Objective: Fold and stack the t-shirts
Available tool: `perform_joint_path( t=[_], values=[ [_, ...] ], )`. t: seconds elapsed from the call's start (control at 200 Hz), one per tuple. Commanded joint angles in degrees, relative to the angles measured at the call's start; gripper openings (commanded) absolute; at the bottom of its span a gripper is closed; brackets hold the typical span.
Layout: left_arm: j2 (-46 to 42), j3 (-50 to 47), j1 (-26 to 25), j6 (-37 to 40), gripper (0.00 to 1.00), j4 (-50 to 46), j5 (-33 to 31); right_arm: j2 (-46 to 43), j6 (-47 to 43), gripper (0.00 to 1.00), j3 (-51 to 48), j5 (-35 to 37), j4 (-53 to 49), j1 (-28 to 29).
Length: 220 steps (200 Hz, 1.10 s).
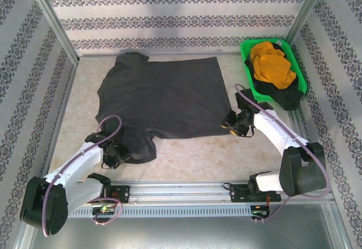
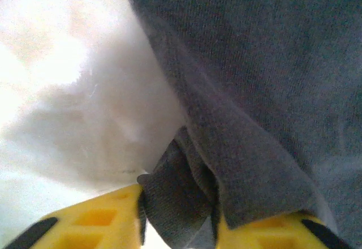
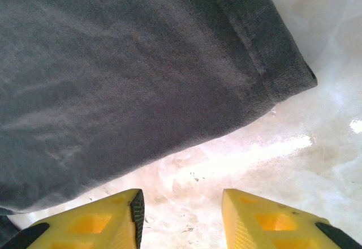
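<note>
Patterned wallpaper walls (image 1: 169, 17) closed in a pale desk (image 1: 192, 158) on three sides. We saw the charcoal grey t-shirt (image 1: 164, 99) spread mostly flat across the middle of the desk. Its far left corner was rumpled and its near left part was bunched. At the far right stood a green basket (image 1: 246, 62) holding the mustard orange t-shirt (image 1: 272, 68) on top of the black t-shirt (image 1: 285, 96).

The left gripper (image 1: 116, 154) sat at the near left and was closing on a gathered fold of the grey cloth. The right gripper (image 1: 233, 125) hovered just beside the shirt's near right corner. Its jaws were apart, with bare desk between them and nothing held.

We judged the main risk to be an uneven pull. With one corner gripped, lifting could drag the shirt askew or wrinkle it. The small bunched fold could slip from the left jaws. The right jaws, set just off the hem, could close on bare desk and miss the cloth.

We could not tell whether the left gripper was closing on a sleeve or the hem. Its wrist view was blurred and close. Most of the black t-shirt was buried under the orange one.
</note>
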Motion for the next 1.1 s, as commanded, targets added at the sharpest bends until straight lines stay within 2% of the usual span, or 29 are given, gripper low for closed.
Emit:
perform_joint_path(
  t=[0.0, 0.06, 0.245, 0.415, 0.545, 0.655, 0.849, 1.094],
  values=[
    [0.37, -1.42, -0.86, -0.04, 0.24, 3.60, -2.18, 0.66, -0.33, 0.42, 1.00, -0.89, -0.36, 0.48],
    [0.24, -1.30, -0.89, -0.53, 0.15, 3.58, -1.95, 0.72, -0.29, 0.41, 1.02, -0.80, -0.39, 0.49],
    [-1.41, 2.18, -2.33, -4.96, 0.00, -4.08, 0.41, 1.12, 0.77, 0.39, 1.55, 1.59, -0.93, -0.10],
    [-3.21, 6.41, -6.60, -14.26, 0.00, -13.03, 5.33, -0.94, 6.89, 0.39, -2.05, 5.79, -0.91, -5.60],
    [-7.99, 9.22, -9.35, -21.67, 0.00, -18.32, 4.52, -3.18, 9.25, 0.41, -5.50, 7.57, 2.19, -9.99],
    [-11.83, 10.23, -9.48, -26.32, 0.00, -21.30, 3.56, 0.11, 8.71, 0.40, -5.45, 5.88, 4.82, -11.03],
    [-14.00, 11.06, -9.47, -28.70, 0.00, -22.44, 2.21, 5.18, 9.60, 0.37, -5.28, 3.30, 10.42, -10.79],
    [-15.07, 13.10, -9.55, -30.42, 0.00, -23.89, -0.06, 9.92, 10.59, 0.35, -3.95, 2.61, 9.49, -10.06]
  ],
)
